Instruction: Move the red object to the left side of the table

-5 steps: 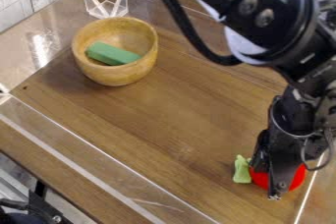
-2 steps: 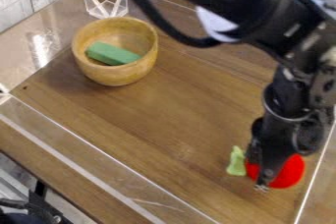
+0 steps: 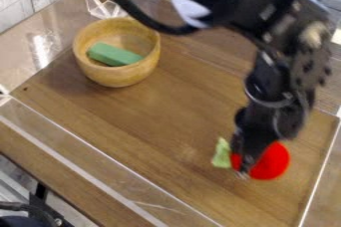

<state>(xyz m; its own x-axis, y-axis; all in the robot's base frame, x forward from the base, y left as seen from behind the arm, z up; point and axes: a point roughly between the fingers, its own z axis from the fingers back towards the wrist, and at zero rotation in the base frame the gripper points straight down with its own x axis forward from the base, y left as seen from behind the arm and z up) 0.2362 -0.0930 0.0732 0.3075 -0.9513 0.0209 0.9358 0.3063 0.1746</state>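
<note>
Tool (image 3: 246,167) clenched on one red object (image 3: 272,159) over one table (image 3: 147,121); one wooden bowl (image 3: 91,71) holds one green block (image 3: 115,55).

Tally: 1x red object (image 3: 269,159), 1x wooden bowl (image 3: 123,78), 1x green block (image 3: 115,56), 1x table (image 3: 147,121), 1x robot arm (image 3: 286,77) w/ 1 gripper (image 3: 245,167).

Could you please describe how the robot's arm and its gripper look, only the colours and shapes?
The arm is glossy black, built from thick rounded segments. A thin black cable loops beside it. The gripper is also black and narrow; blur hides any markings.
</note>
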